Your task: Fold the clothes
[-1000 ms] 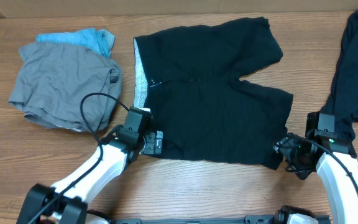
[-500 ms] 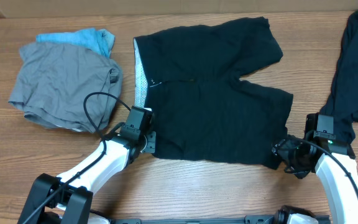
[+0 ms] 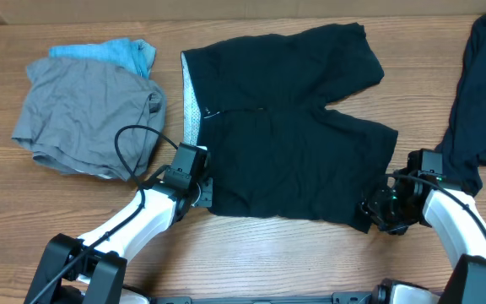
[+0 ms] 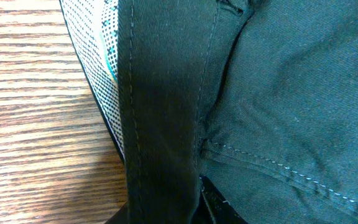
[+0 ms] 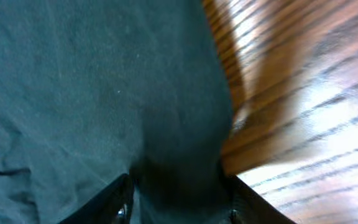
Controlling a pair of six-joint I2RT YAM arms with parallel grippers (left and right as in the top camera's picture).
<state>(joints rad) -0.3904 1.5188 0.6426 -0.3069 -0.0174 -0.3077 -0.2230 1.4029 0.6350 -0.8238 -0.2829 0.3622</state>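
Nearest to my left pincer (image 3: 202, 191) is the waistband (image 4: 160, 112) of the black shorts (image 3: 285, 127); it fills the wrist view, with the pale lining (image 4: 98, 56) just to the left of it; the cloth hides my fingers, so I cannot tell if this pincer is closed on it or not. A second ago this pincer was already at the corner; it has barely moved since.

My right pincer (image 3: 378, 209) has moved inward, from beside the leg hem (image 5: 185, 155) onto it; the fingers (image 5: 114, 205) stand on both sides of the hem with cloth between them; whether they press already I cannot tell.

I judge that both near corners of the shorts are now reached, so a lift and a fold away from me can begin; no fold is made yet, the shorts lie flat and spread.

Far beyond my left pincer lie the grey garment (image 3: 83, 114) and, behind it, the light-blue garment (image 3: 108, 51); beyond my right pincer lies a long black garment (image 3: 479, 84). Below everything is the wooden table (image 3: 310, 262), smooth and shining; of the room, nothing more is shown.
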